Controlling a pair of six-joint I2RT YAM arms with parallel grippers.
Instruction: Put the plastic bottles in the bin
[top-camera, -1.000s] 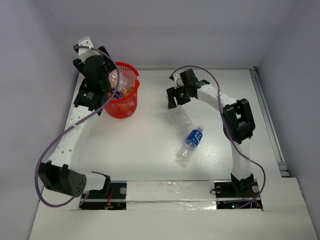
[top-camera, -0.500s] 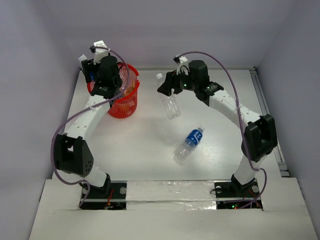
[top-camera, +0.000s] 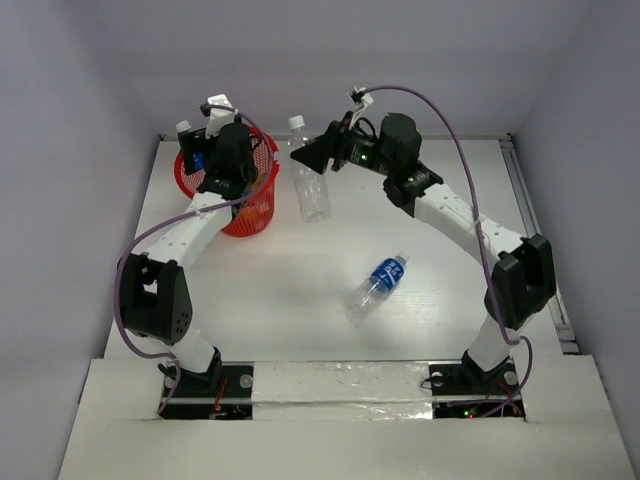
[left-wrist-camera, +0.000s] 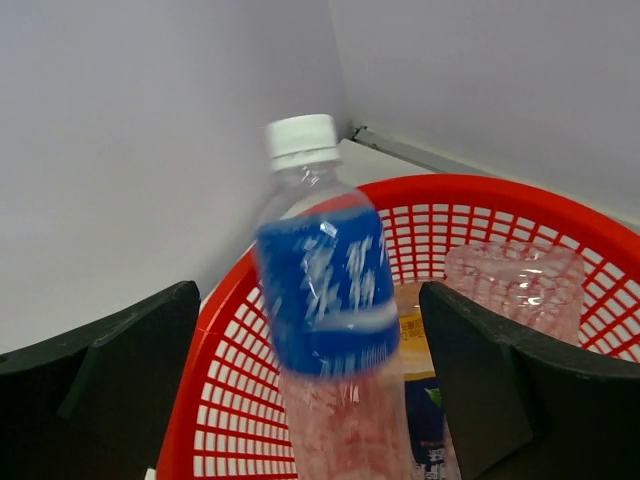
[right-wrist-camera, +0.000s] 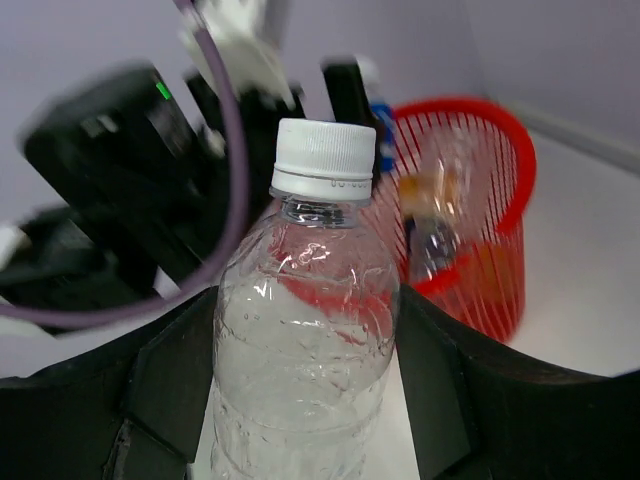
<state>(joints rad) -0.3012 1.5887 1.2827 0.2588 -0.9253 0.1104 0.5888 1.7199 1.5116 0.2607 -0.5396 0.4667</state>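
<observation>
My left gripper (top-camera: 203, 152) hangs over the red mesh bin (top-camera: 252, 216). Its jaws stand open, and a blue-labelled plastic bottle (left-wrist-camera: 325, 290) with a white cap sits blurred between them, with a gap on each side. A clear bottle (left-wrist-camera: 515, 285) and an orange-labelled one (left-wrist-camera: 415, 330) lie in the bin (left-wrist-camera: 480, 190). My right gripper (top-camera: 312, 162) is shut on a clear, white-capped bottle (right-wrist-camera: 305, 350), held upright above the table just right of the bin (right-wrist-camera: 490, 230). Another blue-labelled bottle (top-camera: 377, 286) lies on the table.
Walls close the table at the back and on both sides. The bin stands in the far left corner. A metal rail (top-camera: 535, 235) runs along the table's right edge. The left arm's purple cable (top-camera: 135, 255) loops beside the bin.
My left gripper's jaws have widened over the bin, freeing the blue-labelled bottle. My right gripper has lifted the clear bottle off the table and carried it left towards the bin.
</observation>
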